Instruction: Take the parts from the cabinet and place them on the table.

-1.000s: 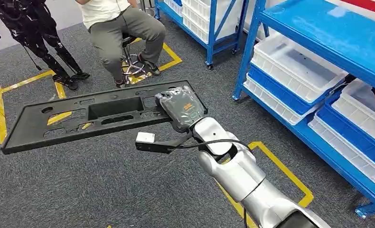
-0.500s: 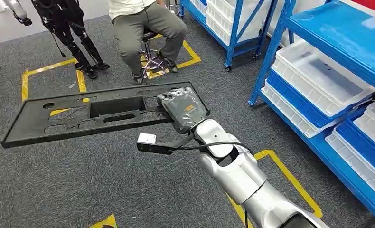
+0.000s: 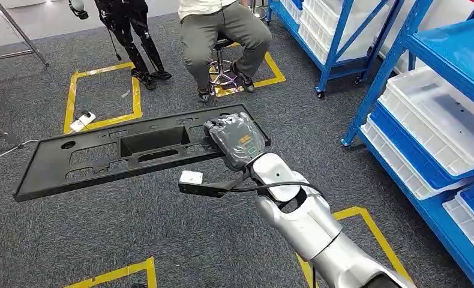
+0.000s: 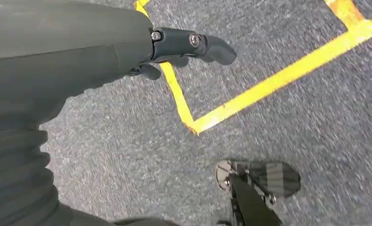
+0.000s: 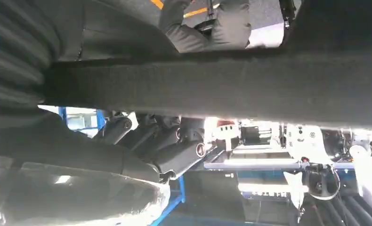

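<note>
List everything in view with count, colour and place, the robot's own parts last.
Panel part: one, black, long with cut-outs, held level above the carpet.
Shelving racks: two, blue, at right and far right.
Bins: several, white, on the rack shelves.
Floor tape: yellow outlines on grey carpet.
Seated person: one, grey trousers, on a stool beyond the panel.
Power strip: one, white, on the carpet at left.
Right hand: grey, grips the panel's right end.
Left hand: grey, hangs above the carpet, holding nothing.
</note>
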Controlling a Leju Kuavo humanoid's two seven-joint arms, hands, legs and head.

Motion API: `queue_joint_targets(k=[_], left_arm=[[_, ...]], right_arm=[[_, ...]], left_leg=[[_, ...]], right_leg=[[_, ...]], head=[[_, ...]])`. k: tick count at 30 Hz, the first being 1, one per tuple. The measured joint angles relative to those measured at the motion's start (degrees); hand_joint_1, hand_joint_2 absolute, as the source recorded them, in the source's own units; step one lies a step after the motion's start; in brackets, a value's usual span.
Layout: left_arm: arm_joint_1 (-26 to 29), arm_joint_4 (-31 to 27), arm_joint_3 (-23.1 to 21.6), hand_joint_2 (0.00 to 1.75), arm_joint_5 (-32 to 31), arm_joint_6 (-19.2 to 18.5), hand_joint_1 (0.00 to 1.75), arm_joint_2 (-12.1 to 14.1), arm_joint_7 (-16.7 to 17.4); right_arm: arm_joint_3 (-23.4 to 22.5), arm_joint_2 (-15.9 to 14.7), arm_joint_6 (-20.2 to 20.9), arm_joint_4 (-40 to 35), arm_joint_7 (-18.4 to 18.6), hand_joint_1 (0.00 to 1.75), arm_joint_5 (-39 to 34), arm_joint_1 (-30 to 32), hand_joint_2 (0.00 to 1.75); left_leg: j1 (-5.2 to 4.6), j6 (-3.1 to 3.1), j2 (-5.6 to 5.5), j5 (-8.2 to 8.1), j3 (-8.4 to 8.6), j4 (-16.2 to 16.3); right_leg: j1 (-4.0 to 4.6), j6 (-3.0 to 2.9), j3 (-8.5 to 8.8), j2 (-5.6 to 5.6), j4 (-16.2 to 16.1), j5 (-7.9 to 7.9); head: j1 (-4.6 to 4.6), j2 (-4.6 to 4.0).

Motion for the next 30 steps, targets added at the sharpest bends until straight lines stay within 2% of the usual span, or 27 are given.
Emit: queue_joint_targets(k=[1,2,3,5,6,7,8,9,10,11,12,13,15,16,17,18,19,20,21,22,23,24,25,26,27,29,30], left_arm=[[0.0,0.0,0.0,1.75,0.0,0.0,0.0,0.0,0.0],[0.0,0.0,0.0,1.75,0.0,0.0,0.0,-0.1,0.0],[-0.1,0.0,0.0,1.75,0.0,0.0,0.0,-0.1,0.0],[-0.2,0.0,0.0,1.75,-0.1,0.0,0.0,-0.1,0.0],[-0.2,0.0,0.0,1.75,-0.1,0.0,0.0,-0.2,0.0],[-0.2,0.0,0.0,1.75,-0.1,0.0,0.0,-0.2,0.0],[-0.2,0.0,0.0,1.75,-0.1,0.0,0.0,-0.2,0.0],[-0.2,0.0,0.0,1.75,-0.1,0.0,0.0,-0.2,0.0],[-0.2,0.0,0.0,1.75,-0.1,0.0,0.0,-0.2,0.0],[-0.3,0.0,0.0,1.75,-0.2,0.0,0.0,-0.1,0.0],[-0.5,0.0,0.1,1.75,-0.2,0.0,0.0,-0.1,0.0],[-0.6,0.0,0.1,1.75,-0.2,0.0,0.0,-0.1,0.0],[-0.5,0.0,0.1,1.75,-0.3,0.0,0.0,-0.1,0.0],[-0.5,-0.1,0.2,1.75,-0.3,0.0,0.0,-0.1,0.0],[-0.4,-0.1,0.2,1.75,-0.3,0.0,0.0,-0.2,0.0],[-0.5,-0.1,0.2,1.75,-0.4,0.1,0.0,-0.2,0.0],[-0.7,-0.1,0.2,1.75,-0.5,0.1,0.0,-0.2,0.0],[-0.8,-0.1,0.2,1.75,-0.5,0.1,0.0,-0.3,0.0],[-0.7,-0.1,0.2,1.75,-0.5,0.1,0.0,-0.3,0.0],[-0.7,-0.1,0.2,1.75,-0.5,0.1,0.0,-0.3,0.0],[-0.7,-0.1,0.2,1.75,-0.5,0.1,0.0,-0.3,0.0],[-0.6,-0.1,0.2,1.75,-0.5,0.1,0.0,-0.4,0.0],[-0.6,-0.1,0.2,1.75,-0.5,0.1,0.0,-0.5,0.0],[-0.6,-0.1,0.2,1.75,-0.5,0.1,0.0,-0.5,0.0],[-0.7,-0.1,0.2,1.75,-0.5,0.1,0.0,-0.5,0.0],[-0.4,-0.1,0.2,1.75,-0.5,0.1,0.0,-0.5,0.0],[-0.2,-0.1,0.2,1.75,-0.5,0.1,0.0,-0.5,0.1]], right_arm=[[0.0,0.1,0.0,-0.1,0.0,1.75,0.1,0.0,1.75],[0.0,0.3,0.1,-0.2,0.0,1.75,0.2,0.0,1.75],[0.0,0.3,0.1,-0.4,0.0,1.75,0.3,-0.2,1.75],[0.0,0.3,0.2,-0.5,0.0,1.75,0.3,-0.2,1.75],[0.0,0.3,0.4,-0.5,0.0,1.75,0.4,-0.1,1.75],[0.0,0.2,0.5,-0.5,0.1,1.75,0.6,0.0,1.75],[0.0,0.2,0.7,-0.5,0.1,1.75,0.7,0.0,1.75],[0.0,0.3,0.7,-0.7,0.1,1.75,0.7,0.0,1.75],[0.0,0.3,0.7,-0.8,0.1,1.75,0.7,-0.1,1.75],[0.0,0.3,0.7,-1.1,0.1,1.75,0.7,-0.1,1.75],[-0.1,0.3,0.7,-1.2,0.1,1.75,0.7,-0.2,1.75],[-0.2,0.3,0.7,-1.2,0.1,1.75,0.7,-0.2,1.75],[-0.2,0.3,0.7,-1.2,0.1,1.75,0.7,-0.2,1.75],[-0.3,0.5,0.7,-1.5,0.1,1.75,0.8,-0.1,1.75],[-0.4,0.3,0.8,-1.5,0.1,1.75,0.8,-0.1,1.75],[-0.4,0.3,0.8,-1.6,0.1,1.75,0.8,-0.3,1.75],[-0.4,0.1,0.8,-1.6,0.1,1.75,0.7,-0.2,1.75],[-0.4,-0.1,0.8,-1.6,0.1,1.75,0.7,0.1,1.75],[-0.4,-0.3,0.8,-1.6,0.1,1.75,0.7,0.3,1.75],[-0.4,-0.5,0.8,-1.6,0.1,1.75,0.7,0.5,1.75],[-0.4,-0.5,0.8,-1.6,0.1,1.75,0.8,0.6,1.75],[-0.4,-0.6,0.8,-1.6,0.1,1.75,0.8,0.6,1.75],[-0.4,-0.6,0.8,-1.6,0.1,1.75,0.8,0.5,1.75],[-0.4,-0.6,0.8,-1.6,0.1,1.75,0.8,0.5,1.75],[-0.4,-0.5,0.8,-1.6,0.1,1.75,0.8,0.5,1.75],[-0.4,-0.5,0.8,-1.6,0.1,1.75,0.7,0.5,1.75],[-0.4,-0.5,0.8,-1.6,0.1,1.75,0.8,0.5,1.75]], left_leg=[[0.28,-0.19,0.96,-0.35,-0.08,0.5],[0.0,-0.31,3.9,-1.66,-0.89,2.7],[0.02,-0.42,5.23,-3.85,-2.74,6.7],[0.02,-0.47,5.76,-7.44,-7.05,15.2],[0.0,-0.35,5.74,-8.09,-8.65,17.9],[-0.01,-0.12,5.74,-7.33,-8.89,17.9],[-0.13,0.29,5.79,-5.41,-7.84,15.4],[-0.42,0.91,6.14,-2.82,-5.43,10.7],[-0.92,1.61,7.26,-0.73,-2.98,6.0],[-1.72,2.27,9.61,-0.14,-1.14,2.3],[-2.37,2.3,9.77,-0.52,-0.82,1.7],[-2.42,2.4,9.18,-0.57,-1.0,1.8],[-2.66,2.7,7.93,-0.43,-1.1,1.2],[-2.22,3.02,7.37,0.04,-0.06,0.0],[-1.91,2.99,6.76,0.35,0.47,-0.7],[-1.85,3.31,6.34,0.57,0.59,-1.0],[-1.83,3.29,5.59,0.56,0.58,-1.0],[-1.84,3.28,4.86,0.54,0.57,-1.0],[-1.84,3.23,3.95,0.5,0.55,-0.9],[-1.82,3.2,3.22,0.49,0.57,-0.9],[-1.78,3.11,2.5,0.45,0.57,-0.9],[-1.71,2.91,1.68,0.37,0.57,-0.7],[-1.61,2.56,1.0,0.19,0.55,-0.4],[-1.55,2.15,0.39,-0.03,0.26,0.1],[-2.02,1.53,-0.19,-0.5,-0.21,0.9],[-1.49,1.07,-0.64,-0.39,-0.43,0.8],[-1.27,0.89,-0.9,-0.31,-0.53,0.8]], right_leg=[[-0.19,-0.53,0.14,-0.31,-0.2,0.2],[0.07,-0.85,0.28,-0.55,-0.2,0.15],[0.31,-1.11,0.35,-0.93,-0.2,0.02],[0.81,-1.48,0.51,-1.88,-0.2,-0.21],[1.05,-1.65,0.53,-2.45,-0.1,-0.34],[1.23,-1.81,0.65,-2.9,-0.1,-0.47],[1.43,-2.0,0.81,-3.41,-0.1,-0.63],[1.61,-2.18,1.09,-3.91,-0.2,-0.79],[1.7,-2.14,1.38,-4.3,-0.2,-1.04],[1.72,-2.19,1.54,-4.59,-0.3,-1.12],[2.48,-1.83,1.42,-5.13,-0.2,-1.36],[2.18,-1.68,1.37,-5.62,-0.3,-1.44],[2.22,-1.28,1.72,-6.87,-0.8,-1.55],[2.45,-1.04,1.93,-6.96,-0.9,-1.91],[2.28,-1.12,1.24,-4.82,0.5,-2.69],[2.14,-1.49,-0.17,-3.0,3.8,-4.05],[2.02,-1.79,-2.69,-2.08,8.7,-5.78],[1.84,-1.91,-5.36,-1.73,13.4,-7.39],[1.74,-1.66,-7.93,-1.56,17.5,-8.22],[1.66,-1.23,-8.77,-1.55,17.9,-7.74],[1.53,-0.58,-8.27,-1.54,15.7,-6.25],[1.28,0.26,-6.32,-1.37,10.7,-3.71],[0.95,0.94,-3.75,-0.68,4.9,-1.23],[0.46,1.32,-1.96,1.24,0.8,0.21],[0.51,0.58,-1.38,1.46,0.5,0.41],[0.93,-0.65,-1.62,0.66,0.6,0.59],[1.14,-0.96,-1.58,0.32,0.6,0.68]], head=[[-0.09,0.0],[-0.2,0.0],[-0.22,0.0],[-0.18,0.0],[-0.2,0.0],[-0.18,0.0],[-0.18,0.0],[-0.2,0.0],[-0.15,0.0],[-0.18,0.0],[-0.11,0.0],[-0.15,0.0],[-0.22,0.0],[-0.15,0.0],[0.04,0.0],[-0.13,0.0],[0.13,0.0],[0.13,0.0],[0.17,0.0],[0.17,0.0],[0.13,0.0],[0.2,0.0],[0.13,0.0],[0.22,0.0],[0.21,0.0],[0.02,0.0],[0.09,0.0]])
